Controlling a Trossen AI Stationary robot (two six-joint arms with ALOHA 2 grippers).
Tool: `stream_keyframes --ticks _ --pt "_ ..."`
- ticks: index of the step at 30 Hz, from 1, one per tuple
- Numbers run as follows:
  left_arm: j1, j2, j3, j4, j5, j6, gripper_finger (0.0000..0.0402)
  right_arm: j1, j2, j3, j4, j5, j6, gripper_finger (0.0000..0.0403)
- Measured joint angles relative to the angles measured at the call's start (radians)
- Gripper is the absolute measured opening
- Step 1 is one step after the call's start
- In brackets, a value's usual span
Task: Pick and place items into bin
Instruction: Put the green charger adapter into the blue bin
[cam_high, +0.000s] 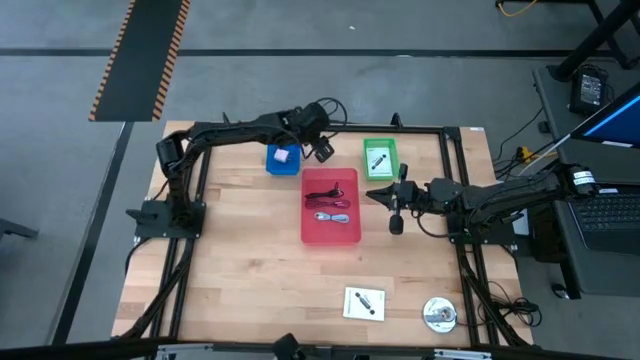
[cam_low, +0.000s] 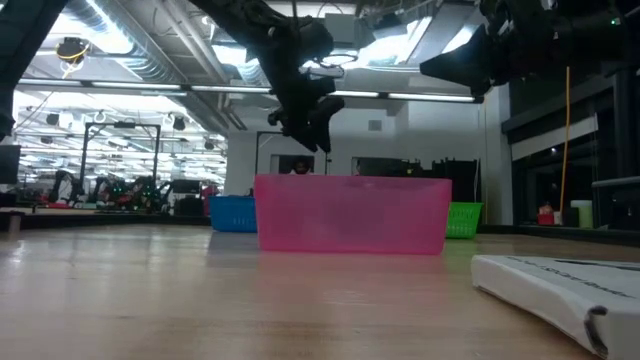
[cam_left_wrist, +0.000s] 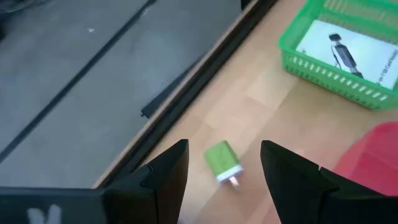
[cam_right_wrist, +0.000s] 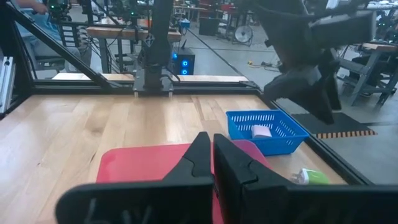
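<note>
My left gripper (cam_left_wrist: 224, 171) is open and hangs in the air (cam_low: 308, 118) near the table's far edge, between the blue and green trays. Seen between its fingers, a small green plug with a white end (cam_left_wrist: 222, 163) lies on the wood below. My right gripper (cam_right_wrist: 213, 155) is shut and hovers by the red tray's right side (cam_high: 388, 203). Black and reddish cables (cam_high: 330, 203) lie in the red tray. The pink block (cam_high: 284, 156) sits in the blue tray and the white-green packet (cam_left_wrist: 351, 53) in the green tray. The white card (cam_high: 364, 302) and silver disc (cam_high: 439, 314) lie near the table's near edge. No pen shows.
The red tray (cam_high: 350, 235) stands mid-table, the blue tray (cam_high: 270, 166) and green tray (cam_high: 392, 150) behind it toward the far edge. A black frame rail (cam_left_wrist: 186, 93) runs along the far edge close to the plug. Bare wood spreads left and near of the red tray.
</note>
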Motion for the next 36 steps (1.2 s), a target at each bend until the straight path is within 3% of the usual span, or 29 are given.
stream_keyframes --ticks 9,16,36 --pt "0.011 0.105 0.080 -0.105 0.039 -0.059 0.0196 0.000 0.000 0.000 -0.002 0.000 -0.006 0.0000" --pt "0.052 0.175 0.191 -0.191 0.156 -0.146 0.0196 0.000 0.000 0.000 -0.010 0.000 -0.005 0.0000" --pt "0.063 0.259 0.197 -0.213 0.199 -0.177 0.0196 0.000 0.000 0.000 -0.051 0.000 -0.002 0.0000"
